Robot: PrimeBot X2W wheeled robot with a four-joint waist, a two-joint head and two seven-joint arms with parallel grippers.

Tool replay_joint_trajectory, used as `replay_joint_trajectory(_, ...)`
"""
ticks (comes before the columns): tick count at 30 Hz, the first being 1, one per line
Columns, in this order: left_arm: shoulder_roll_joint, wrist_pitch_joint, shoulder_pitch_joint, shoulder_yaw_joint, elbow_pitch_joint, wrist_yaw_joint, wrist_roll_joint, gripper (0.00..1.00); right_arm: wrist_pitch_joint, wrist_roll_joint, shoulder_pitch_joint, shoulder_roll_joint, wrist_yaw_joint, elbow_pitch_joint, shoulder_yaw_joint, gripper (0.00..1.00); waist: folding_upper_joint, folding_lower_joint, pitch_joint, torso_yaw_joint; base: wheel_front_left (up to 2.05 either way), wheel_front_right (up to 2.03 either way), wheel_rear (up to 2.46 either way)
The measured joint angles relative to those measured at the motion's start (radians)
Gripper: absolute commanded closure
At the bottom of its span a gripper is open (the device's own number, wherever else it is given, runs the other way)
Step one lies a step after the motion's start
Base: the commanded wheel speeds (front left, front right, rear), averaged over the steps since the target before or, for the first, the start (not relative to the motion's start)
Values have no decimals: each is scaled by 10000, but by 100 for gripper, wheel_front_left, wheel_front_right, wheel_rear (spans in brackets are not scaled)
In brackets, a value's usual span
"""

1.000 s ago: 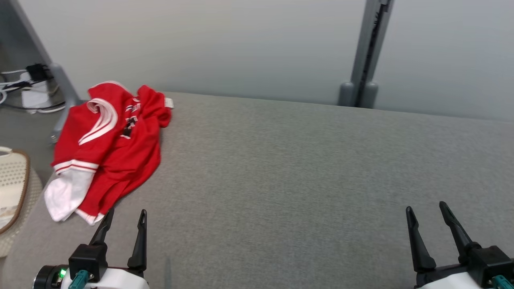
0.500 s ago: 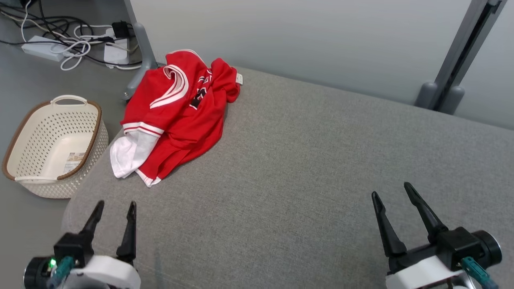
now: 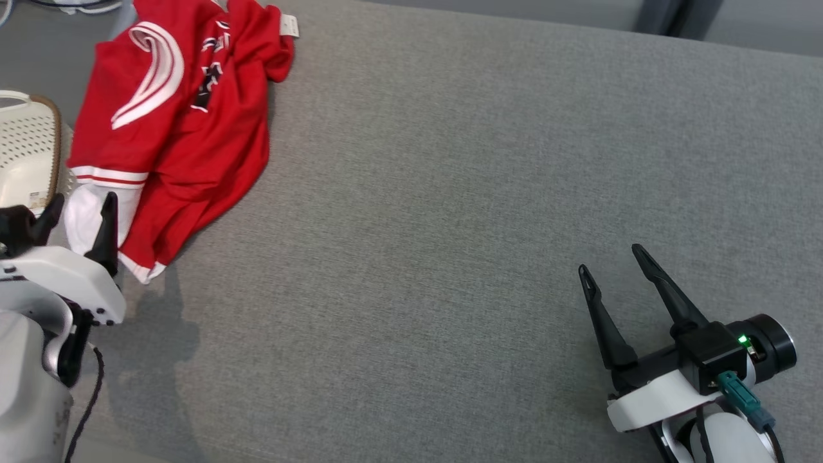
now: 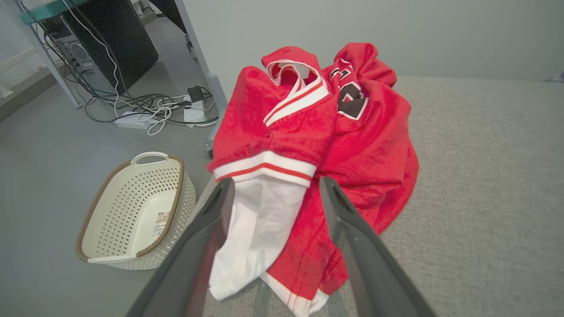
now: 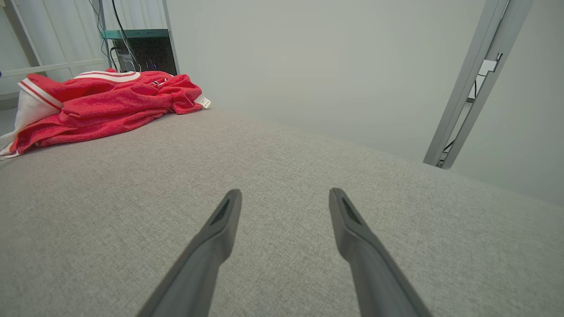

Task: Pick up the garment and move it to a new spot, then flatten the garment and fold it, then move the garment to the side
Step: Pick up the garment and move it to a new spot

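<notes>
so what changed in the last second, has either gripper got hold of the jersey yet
Not yet. The head camera swung and tipped down, so that whole view shifted. The left gripper moved forward to the garment and is now lined up on its white sleeve, jaws open, nothing gripped. The right gripper stayed open over the grey cushion. The garment lies crumpled as before; the basket is unchanged.

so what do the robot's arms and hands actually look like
The left hand and right hand each have two long, tapering black fingers with a white shell behind. The right one carries a small green light, a teal plug and a round black cap. A thin black cable runs down the pale grey left forearm.
</notes>
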Motion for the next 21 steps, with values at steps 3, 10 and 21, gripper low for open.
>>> replay_joint_trajectory(3,313,150,-746,-40,727,-2,-334,0,0,-59,-105,-113,0,36,130,0,0,0,382,-323,0,0,0)
replay_joint_trajectory(10,792,637,-2174,-88,2633,79,-602,0,0,-161,-212,-397,0,23,295,0,0,0,1094,-802,0,0,0)
replay_joint_trajectory(21,591,587,-3133,-433,4433,153,-571,84,0,-178,-157,-554,0,0,320,0,0,0,1377,-953,0,0,0)
